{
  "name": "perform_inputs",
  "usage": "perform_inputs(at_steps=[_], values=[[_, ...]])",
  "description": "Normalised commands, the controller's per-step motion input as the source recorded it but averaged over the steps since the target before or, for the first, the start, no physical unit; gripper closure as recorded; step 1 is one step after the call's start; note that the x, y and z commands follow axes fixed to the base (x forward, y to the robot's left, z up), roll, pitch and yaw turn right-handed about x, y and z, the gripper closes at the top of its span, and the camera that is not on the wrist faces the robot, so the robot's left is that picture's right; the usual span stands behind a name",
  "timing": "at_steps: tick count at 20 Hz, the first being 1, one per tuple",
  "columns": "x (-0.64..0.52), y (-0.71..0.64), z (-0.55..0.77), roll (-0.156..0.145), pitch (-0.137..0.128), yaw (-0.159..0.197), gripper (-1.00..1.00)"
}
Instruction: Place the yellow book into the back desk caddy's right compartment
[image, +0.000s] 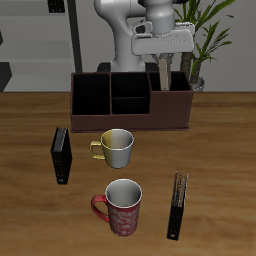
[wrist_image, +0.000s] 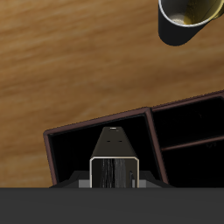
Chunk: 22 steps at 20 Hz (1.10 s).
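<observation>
Wood-grain tabletop (image: 215, 130) under you: your gripper (image: 163, 60) clamps the yellow book (image: 163, 72), a thin greyish volume with tan edge, upright above the back desk caddy (image: 130, 103) and its right compartment (image: 168, 98).

Wooden table (image: 30, 130), potted plant (image: 205, 35), dark shelving (image: 20, 40)

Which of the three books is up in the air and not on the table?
The yellow book, held upright by the gripper over the back desk caddy. The black book and patterned book sit on the table.
</observation>
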Motion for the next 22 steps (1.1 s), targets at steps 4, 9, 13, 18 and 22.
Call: perform_inputs(at_steps=[4, 9, 13, 18, 22], values=[[0.05, -0.05, -0.25, 0.002, 0.045, -0.025, 1.0], [-0.05, 0.06, -0.31, -0.01, 0.038, -0.031, 1.0], [-0.08, 0.05, -0.27, 0.01, 0.038, -0.006, 1.0], [-0.02, 0.01, -0.19, -0.013, 0.026, -0.012, 1.0], [0.08, -0.01, -0.2, -0.009, 0.035, -0.013, 1.0]])
